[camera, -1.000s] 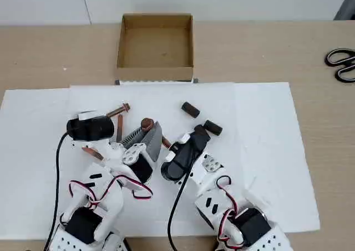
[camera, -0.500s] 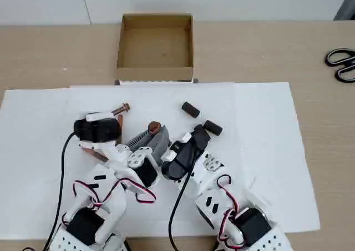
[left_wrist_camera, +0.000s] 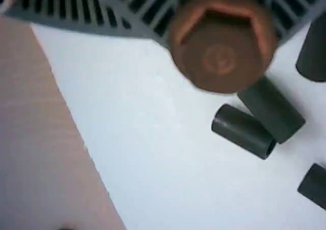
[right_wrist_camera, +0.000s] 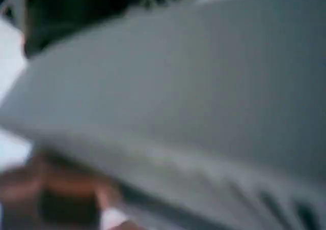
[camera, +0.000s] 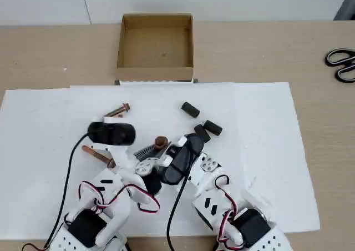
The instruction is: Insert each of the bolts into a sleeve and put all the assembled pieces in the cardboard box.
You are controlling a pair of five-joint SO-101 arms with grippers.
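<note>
White paper [camera: 266,129] on the bench [camera: 310,45] is carrying loose sleeves [camera: 190,109]; I'm holding one bolt [camera: 161,141] head-up in the left jaws, clamped on it. Right jaws I'm not managing to read. Stiff, light, smooth: I'm judging a shank grip safest.

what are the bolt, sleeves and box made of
The bolt looks like matte copper-brown plastic, or dull metal: its hex head shows no shine. The sleeves look like dark matte plastic or rubber, without glint. The cardboard box is brown cardboard with folded walls.
</note>
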